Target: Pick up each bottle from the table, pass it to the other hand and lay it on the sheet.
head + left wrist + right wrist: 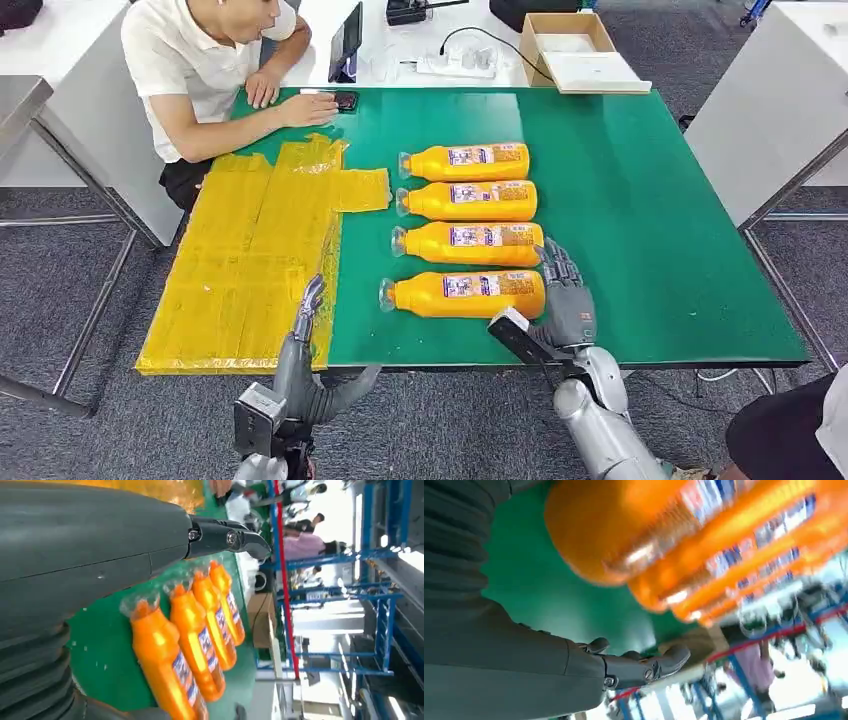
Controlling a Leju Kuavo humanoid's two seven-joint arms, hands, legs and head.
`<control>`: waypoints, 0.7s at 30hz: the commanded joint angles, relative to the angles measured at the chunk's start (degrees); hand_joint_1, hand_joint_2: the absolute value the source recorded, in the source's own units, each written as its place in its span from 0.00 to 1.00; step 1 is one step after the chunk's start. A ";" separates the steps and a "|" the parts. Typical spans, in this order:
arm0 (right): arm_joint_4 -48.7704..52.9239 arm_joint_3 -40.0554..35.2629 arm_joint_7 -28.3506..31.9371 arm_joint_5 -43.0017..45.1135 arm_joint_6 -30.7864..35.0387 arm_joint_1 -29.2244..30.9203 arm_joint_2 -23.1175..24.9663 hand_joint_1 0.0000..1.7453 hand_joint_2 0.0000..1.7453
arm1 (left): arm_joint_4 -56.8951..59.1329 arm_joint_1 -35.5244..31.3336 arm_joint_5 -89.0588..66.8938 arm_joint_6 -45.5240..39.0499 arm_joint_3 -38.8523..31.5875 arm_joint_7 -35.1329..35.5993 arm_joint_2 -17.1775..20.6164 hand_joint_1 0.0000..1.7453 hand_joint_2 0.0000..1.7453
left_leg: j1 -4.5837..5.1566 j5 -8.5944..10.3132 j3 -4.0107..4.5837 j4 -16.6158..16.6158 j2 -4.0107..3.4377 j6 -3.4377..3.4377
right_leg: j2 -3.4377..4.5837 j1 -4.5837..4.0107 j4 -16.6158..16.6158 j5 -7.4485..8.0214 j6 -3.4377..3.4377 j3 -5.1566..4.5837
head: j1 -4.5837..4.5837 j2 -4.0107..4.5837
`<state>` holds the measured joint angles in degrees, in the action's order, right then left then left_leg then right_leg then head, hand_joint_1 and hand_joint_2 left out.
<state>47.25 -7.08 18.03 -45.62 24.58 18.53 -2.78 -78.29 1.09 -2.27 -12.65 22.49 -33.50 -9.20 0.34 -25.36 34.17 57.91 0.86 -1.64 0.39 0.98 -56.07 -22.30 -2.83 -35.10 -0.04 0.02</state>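
Several orange bottles lie in a row on the green table (650, 200), caps to the left. The nearest bottle (465, 294) (165, 665) (624, 525) lies just left of my right hand (566, 290), whose fingers (644, 665) are spread, holding nothing, beside the bottle's base. The second bottle (470, 243) reaches to the fingertips of that hand. My left hand (305, 350) hovers, fingers straight, over the near edge of the yellow sheet (250, 260); its fingers (225, 535) hold nothing.
A person (215, 60) leans on the far left edge of the table with a phone (345, 100) beside the arm. A cardboard box (580, 50) and cables sit on the white table behind. Another person's knee (790, 430) is at the lower right.
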 commanded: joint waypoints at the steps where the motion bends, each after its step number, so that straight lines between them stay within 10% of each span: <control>1: -10.91 -6.91 -0.18 -0.75 -6.12 7.37 -0.49 0.00 1.00 | 3.33 -2.74 -0.24 1.54 1.07 1.24 0.35 0.00 1.00 | -0.03 -0.06 -0.20 -0.03 -0.17 0.09 | 0.09 -0.04 0.05 -0.02 0.09 0.15 | 0.00 -0.02; 13: -11.07 -9.68 -0.09 -0.57 -10.17 8.90 -1.39 0.00 1.00 | 3.80 -3.07 -0.26 1.71 0.96 1.22 0.14 0.00 1.00 | -0.01 -0.04 -0.13 -0.04 -0.06 0.06 | 0.01 -0.02 0.03 -0.03 0.07 0.10 | 0.00 -0.02; 21: -17.09 -16.90 -10.51 -6.71 -17.67 15.45 -4.96 0.00 1.00 | 2.30 -2.85 -0.55 2.20 0.79 1.34 0.33 0.00 1.00 | 0.00 -0.06 -0.15 0.00 -0.13 0.08 | 0.05 -0.01 0.00 -0.03 0.09 0.11 | 0.00 -0.02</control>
<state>40.15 -15.49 14.31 -48.69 13.67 25.72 -4.48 -77.85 -0.17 -2.80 -10.84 22.51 -32.59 -9.92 0.35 -25.35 34.17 57.91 0.86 -1.64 0.39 0.99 -56.07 -22.30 -2.83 -35.11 -0.04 0.00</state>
